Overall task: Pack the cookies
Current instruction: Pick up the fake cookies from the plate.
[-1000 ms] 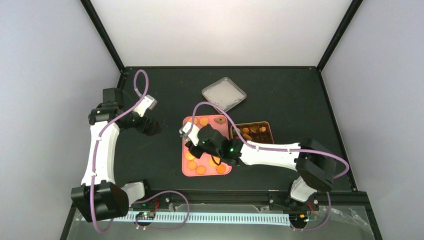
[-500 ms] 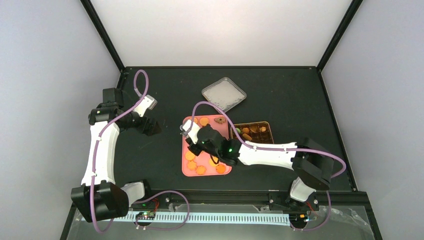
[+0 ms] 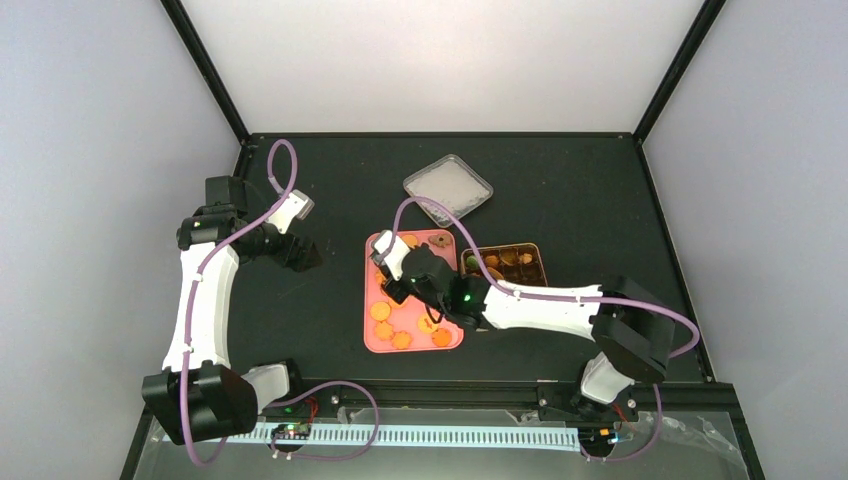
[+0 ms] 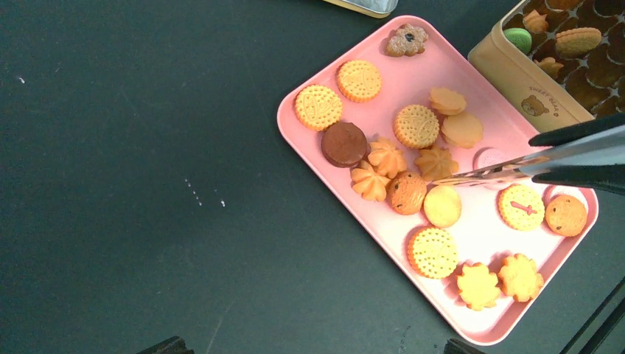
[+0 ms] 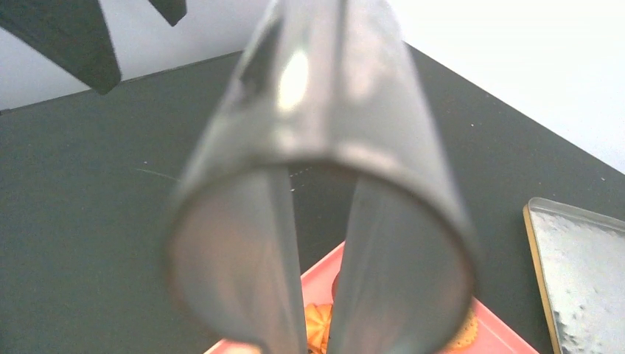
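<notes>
Jaws of the right gripper [image 4: 532,158] sit clamped on the metal tongs [image 4: 486,170], one black finger either side of the blades, as seen from the left wrist. Tong tips are nearly together over the middle of the pink tray [image 4: 479,240], between a star-shaped biscuit [image 4: 435,162] and a pale round biscuit [image 4: 442,206]; nothing visibly pinched. The cookies [image 4: 416,127] lie mostly loose on the tray, with a few already in the tin [image 4: 512,82] just beside the tray's right edge. Of the left gripper [image 3: 299,256] this view shows only two fingertips [image 4: 168,345] at the bottom edge, well apart, holding nothing. Right wrist: the blurred tong loop fills the frame, with a tray corner below it and the lid [image 5: 582,276] beyond the tray; jaws not shown here. Top view: the left arm is parked over the table [image 3: 560,180], well left of the tray. Against a second ago, the right gripper has moved only slightly, still over the tray's left side. Reads as repositioning over the pile or the start of a carry; cannot tell which. Most of the packing is left.
</notes>
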Motion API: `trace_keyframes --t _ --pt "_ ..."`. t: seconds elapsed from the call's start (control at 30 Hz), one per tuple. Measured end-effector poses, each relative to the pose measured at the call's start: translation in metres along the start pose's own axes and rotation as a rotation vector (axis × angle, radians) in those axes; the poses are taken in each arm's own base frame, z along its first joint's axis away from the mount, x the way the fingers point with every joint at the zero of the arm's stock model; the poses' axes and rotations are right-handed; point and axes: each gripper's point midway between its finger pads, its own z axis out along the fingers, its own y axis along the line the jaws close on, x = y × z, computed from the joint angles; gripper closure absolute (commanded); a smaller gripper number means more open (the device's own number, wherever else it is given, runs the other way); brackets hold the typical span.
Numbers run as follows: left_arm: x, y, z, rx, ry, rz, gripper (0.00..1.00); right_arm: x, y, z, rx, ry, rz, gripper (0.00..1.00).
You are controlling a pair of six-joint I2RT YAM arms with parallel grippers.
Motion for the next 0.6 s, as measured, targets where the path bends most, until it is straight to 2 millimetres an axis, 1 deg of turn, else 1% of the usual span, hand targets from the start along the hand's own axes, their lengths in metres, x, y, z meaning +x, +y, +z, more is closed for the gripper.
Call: trace_keyframes --t 0.13,0.23,0.5,0.6 --pt "0.0 0.0 0.0 0.0 0.0 0.0 0.08 -0.001 -0.007 0.002 0.003 -0.002 0.035 0.71" --pt "0.0 0.0 0.0 -0.002 0.001 0.0 0.08 -0.001 -0.006 0.003 -0.01 -0.003 0.057 0.67" --pt "0.001 0.001 0.0 -0.004 0.005 0.0 0.08 0.011 -0.001 0.011 -0.032 0.022 0.081 0.66" --pt "0.003 0.0 0.001 -0.002 0.009 -0.003 0.08 0.011 0.001 0.011 -0.043 0.023 0.088 0.66"
